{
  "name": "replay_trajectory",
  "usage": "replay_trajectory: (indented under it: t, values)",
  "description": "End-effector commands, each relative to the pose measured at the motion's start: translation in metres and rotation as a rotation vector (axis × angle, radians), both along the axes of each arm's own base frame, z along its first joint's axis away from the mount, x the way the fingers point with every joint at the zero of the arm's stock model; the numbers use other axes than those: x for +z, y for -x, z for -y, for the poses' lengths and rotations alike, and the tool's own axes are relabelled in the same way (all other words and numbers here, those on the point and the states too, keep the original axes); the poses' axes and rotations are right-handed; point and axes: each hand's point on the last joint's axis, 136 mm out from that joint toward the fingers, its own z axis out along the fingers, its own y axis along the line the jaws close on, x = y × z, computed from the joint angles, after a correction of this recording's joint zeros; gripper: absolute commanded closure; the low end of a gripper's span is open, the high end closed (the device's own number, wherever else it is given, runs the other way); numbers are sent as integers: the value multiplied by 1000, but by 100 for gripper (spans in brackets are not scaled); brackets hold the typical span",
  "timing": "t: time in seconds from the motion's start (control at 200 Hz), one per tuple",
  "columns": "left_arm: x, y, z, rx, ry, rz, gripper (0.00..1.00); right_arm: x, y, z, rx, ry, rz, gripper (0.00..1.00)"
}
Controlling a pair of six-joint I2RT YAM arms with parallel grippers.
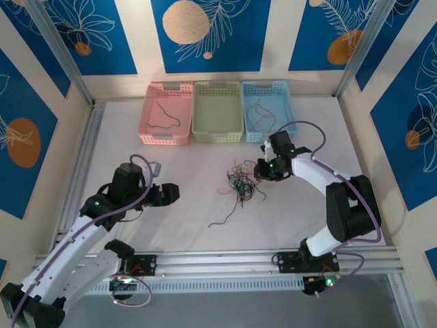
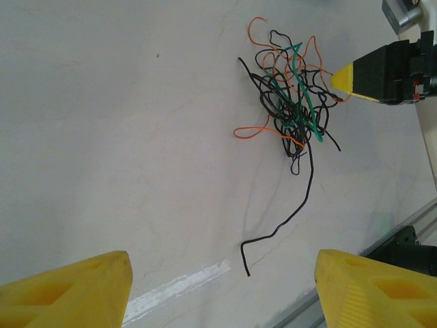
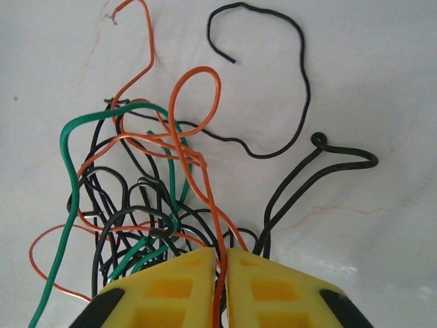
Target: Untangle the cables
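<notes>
Room: you are looking at a white tabletop (image 1: pixel 171 157) boxed in by blue patterned walls (image 1: pixel 212 34).
Baskets: a pink basket (image 1: pixel 166 139), a green basket (image 1: pixel 217 137) and a blue basket (image 1: pixel 270 139) stand side by side along the tabletop's far edge.
Sorted wires: one dark wire (image 1: pixel 166 116) lies in the pink basket and another wire (image 1: pixel 259 113) in the blue; from above its colour is hard to call, perhaps reddish.
Cables (image 1: pixel 239 186): your knot of black, green and orange strands sits near the middle of the tabletop.
Loose end: a black strand (image 2: pixel 287 212) trails out of the knot toward the near edge.
Right gripper (image 3: pixel 220 273): at the knot's right side, its yellow fingers (image 3: pixel 171 290) are pressed nearly together, pinching an orange wire (image 3: pixel 217 232) that runs up between them.
Left gripper (image 2: pixel 222 294): your left fingers (image 2: pixel 68 287) stand wide apart with nothing between them, left of the knot and well apart from it.
</notes>
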Motion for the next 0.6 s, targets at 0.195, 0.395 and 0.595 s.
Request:
replay_trajectory:
  t: [0.195, 0.395, 0.595]
  values:
    - [15, 6, 40, -138, 128, 16, 30, 65, 23, -68, 259, -252, 175, 100]
    - [6, 2, 53, -155, 133, 3, 31, 115, 51, -104, 410, -443, 258, 100]
    - [-2, -3, 76, -212, 173, -7, 38, 135, 63, -112, 454, -508, 274, 100]
